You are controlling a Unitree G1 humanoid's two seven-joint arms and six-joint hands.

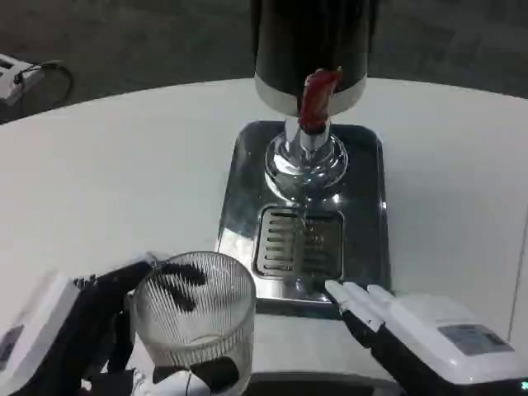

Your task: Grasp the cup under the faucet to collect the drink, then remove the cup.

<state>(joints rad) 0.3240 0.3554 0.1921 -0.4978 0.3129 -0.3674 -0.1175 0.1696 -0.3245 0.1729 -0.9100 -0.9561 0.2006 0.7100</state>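
A clear ribbed glass cup (196, 318) is held up in the air at the lower left, in front of the dispenser's tray. My left hand (78, 330) grips it, with dark fingers showing through the glass behind it and the thumb across its front near the base. The cup looks empty. The black drink dispenser (312, 49) stands at the back on a chrome stand, with its red faucet lever (317, 99) facing me. Below it lies the slotted drip grate (299, 241). My right hand (412, 326) sits at the tray's front right corner, fingers straight and holding nothing.
The steel drip tray (367, 198) takes up the middle of the round white table (107, 165). A white device with a cable (16, 78) lies beyond the table's far left edge. Dark floor shows behind the table.
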